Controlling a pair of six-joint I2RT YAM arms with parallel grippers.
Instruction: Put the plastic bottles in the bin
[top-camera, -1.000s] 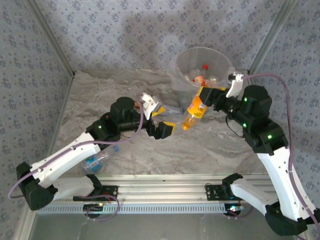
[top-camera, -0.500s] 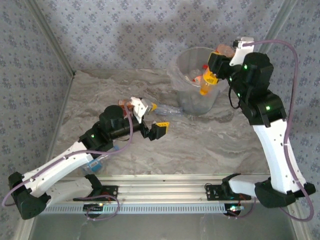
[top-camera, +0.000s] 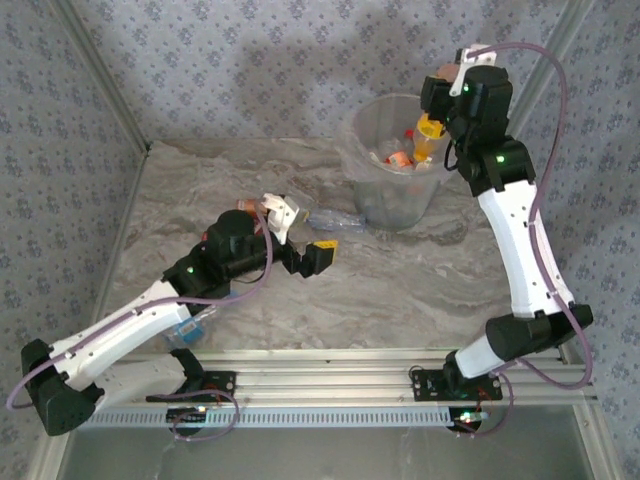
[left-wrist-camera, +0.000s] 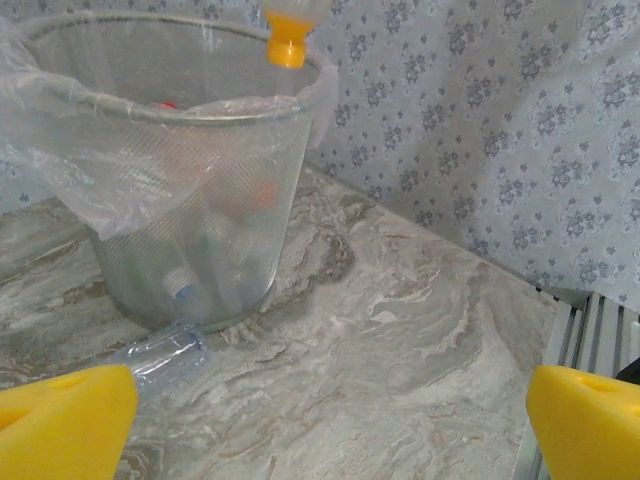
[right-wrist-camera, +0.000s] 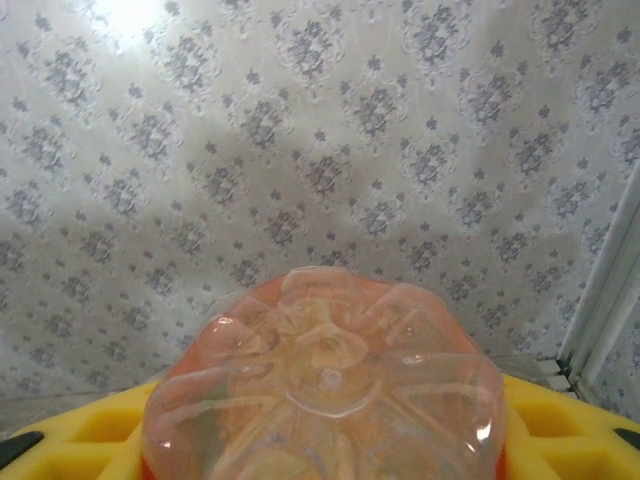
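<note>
Top external | grey marbled bench (top-camera: 420, 290), floral wallpaper (top-camera: 250, 60) | left gripper (top-camera: 310, 248) spread | right gripper (top-camera: 438, 108) pinching orange bottle (top-camera: 428, 135) above bin (top-camera: 355, 160)

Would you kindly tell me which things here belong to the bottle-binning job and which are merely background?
Job: bin; orange bottle held above it; bottles already inside; clear bottle lying beside bin; blue-labelled bottle by left arm.
Incidental: marble table; patterned wall; metal rail.

White links and black joints are seen on the left arm (top-camera: 130, 325) and right arm (top-camera: 515, 240). Purple cables (top-camera: 520, 46) and green lights (top-camera: 497, 157) are carried. The left hand (left-wrist-camera: 320, 425) is fitted with yellow pads (left-wrist-camera: 60, 425).
</note>
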